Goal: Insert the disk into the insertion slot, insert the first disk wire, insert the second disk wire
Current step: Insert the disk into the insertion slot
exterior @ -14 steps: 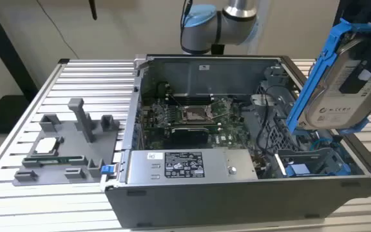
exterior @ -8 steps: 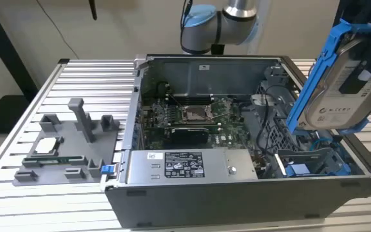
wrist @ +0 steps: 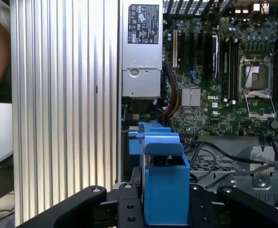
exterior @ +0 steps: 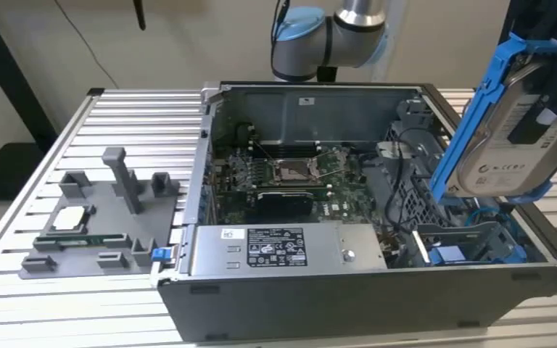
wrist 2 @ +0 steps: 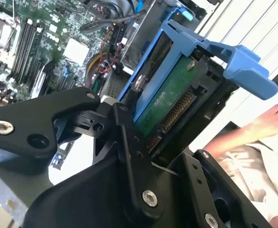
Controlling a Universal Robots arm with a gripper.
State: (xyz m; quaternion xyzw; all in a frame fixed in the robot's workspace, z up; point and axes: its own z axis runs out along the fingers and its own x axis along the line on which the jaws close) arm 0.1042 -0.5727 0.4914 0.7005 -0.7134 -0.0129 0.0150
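Observation:
My gripper (exterior: 550,109) is shut on the disk (exterior: 506,145), a silver-grey drive with a white label in a bright blue carrier. It hangs tilted, high above the case's corner at the exterior view's right. Below it lies the insertion slot (exterior: 472,243), a grey metal cage bay with blue tabs. In the second wrist view the disk's green board and connector (wrist 2: 170,102) face the camera, and the black fingers (wrist 2: 125,142) clamp the carrier. In the first wrist view the blue carrier (wrist: 162,175) stands between the two black fingers (wrist: 122,204). Black and blue wires (exterior: 405,181) lie loose beside the cage.
The open case holds a motherboard (exterior: 293,170) and a grey labelled power-supply box (exterior: 278,250). A grey fixture plate (exterior: 104,217) with small parts sits on the ribbed table at the exterior view's left. A person's bare limb shows past the table's edge.

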